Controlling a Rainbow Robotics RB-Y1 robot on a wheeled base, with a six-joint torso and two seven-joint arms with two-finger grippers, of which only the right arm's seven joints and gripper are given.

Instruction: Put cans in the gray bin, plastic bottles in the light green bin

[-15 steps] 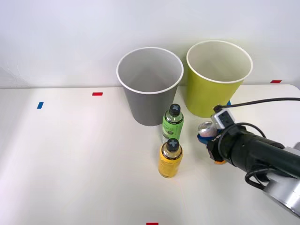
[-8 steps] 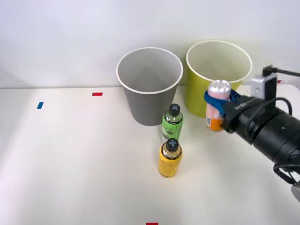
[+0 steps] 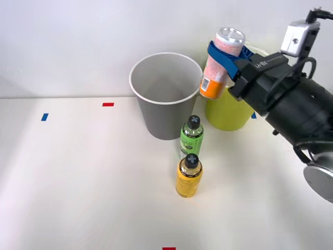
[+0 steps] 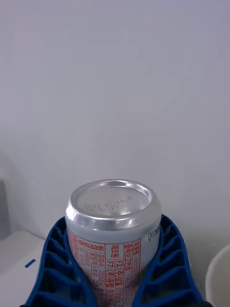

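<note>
**Can lifted and heading for the gray bin**

Now that the can (image 3: pixel 219 65) is off the table and high in the air, we have the first sorting move well under way. Our right gripper (image 3: pixel 225 56) is clenched around the can's middle, the blue ribbed fingers (image 4: pixel 52 268) hugging it on both sides in the wrist view, with its silver end (image 4: pixel 113 201) standing clear above them. The can is tilted a little, orange band lowermost. In the front view it appears in front of the near rim of the light green bin (image 3: pixel 229 112) and just beside the rim of the gray bin (image 3: pixel 164 112), not yet over the gray opening.

Compared with a second ago, the change is large. Then the can sat low by the table with the gripper around it, to the right of the two bottles. Half a second ago it hung in front of the green bin's wall. Now it has risen above both rims and drifted toward the gray bin. That climb matters: the can should pass over the white rims without clipping them.

Everything else has stayed put. The green-label bottle (image 3: pixel 191 138) and the yellow bottle (image 3: pixel 189 176) stand upright where they were, one just behind the other, in front of the gray bin.

We judge the next need is a further shift leftward until the can is squarely above the gray opening. Releasing here would risk dropping it between the bins or into the wrong one.
</note>
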